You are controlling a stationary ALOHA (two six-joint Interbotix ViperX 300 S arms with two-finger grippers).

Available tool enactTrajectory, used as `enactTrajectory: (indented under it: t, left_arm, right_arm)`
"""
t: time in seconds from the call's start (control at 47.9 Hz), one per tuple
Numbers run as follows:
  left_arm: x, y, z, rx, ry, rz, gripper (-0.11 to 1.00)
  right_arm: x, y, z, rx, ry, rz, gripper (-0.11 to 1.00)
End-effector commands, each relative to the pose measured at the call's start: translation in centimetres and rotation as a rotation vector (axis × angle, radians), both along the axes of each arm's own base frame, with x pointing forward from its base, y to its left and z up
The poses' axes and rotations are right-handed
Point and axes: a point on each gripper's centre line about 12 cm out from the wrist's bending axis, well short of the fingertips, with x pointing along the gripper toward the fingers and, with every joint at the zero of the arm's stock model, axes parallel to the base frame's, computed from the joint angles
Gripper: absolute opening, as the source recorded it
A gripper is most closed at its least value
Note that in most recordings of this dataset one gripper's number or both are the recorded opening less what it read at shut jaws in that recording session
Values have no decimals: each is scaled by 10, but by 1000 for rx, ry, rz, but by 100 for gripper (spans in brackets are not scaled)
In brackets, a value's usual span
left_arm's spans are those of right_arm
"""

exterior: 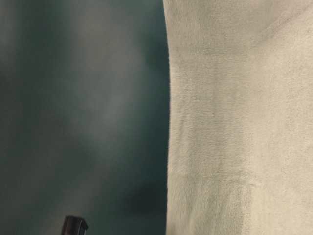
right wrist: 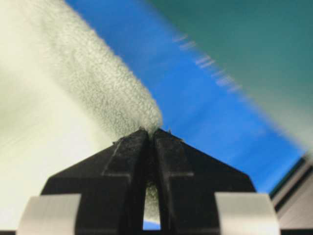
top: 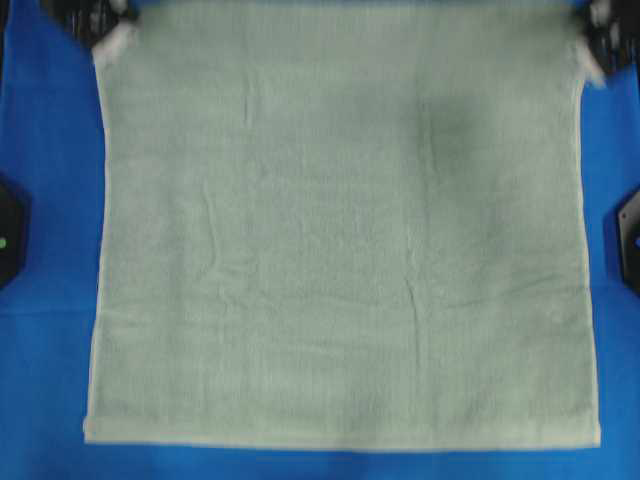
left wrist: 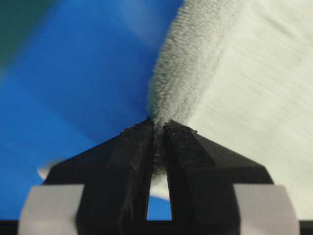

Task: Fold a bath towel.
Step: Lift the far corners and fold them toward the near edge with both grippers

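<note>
While gripped, bath towel [top: 340, 250] covers blue cloth [top: 45, 380].

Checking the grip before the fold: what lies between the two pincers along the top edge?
In the overhead view, only the pale sage-green terry bath towel spans from left pincer to right pincer; each clamps a corner.

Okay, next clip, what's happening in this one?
Both arms are holding a pale green bath towel over the blue cloth surface. The left gripper and the right gripper are each pinched shut on a towel corner, at the top of the overhead view. The towel looks spread out, with no fold visible yet.
</note>
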Motion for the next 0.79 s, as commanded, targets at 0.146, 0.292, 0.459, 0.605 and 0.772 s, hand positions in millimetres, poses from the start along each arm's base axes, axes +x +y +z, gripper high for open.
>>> enactTrajectory:
  t: [0.146, 0.292, 0.459, 0.605, 0.772]
  left_arm:
    - [12, -112, 3, -59, -112, -213, 6]
    - [18, -171, -4, -159, -195, -258, 6]
    - [22, -231, -29, -279, -203, -319, 6]
    - [29, -281, -47, -359, -208, -390, 6]
    - [31, -336, -62, -432, -191, -471, 6]
  right_arm:
    - [2, 90, 12, 194, -190, 141, 4]
    - [10, 132, -7, 356, -150, 231, 4]
    - [21, 181, -27, 475, -51, 354, 4]
    - [25, 231, -41, 564, 8, 445, 4]
    - [23, 284, -53, 659, 32, 495, 4]
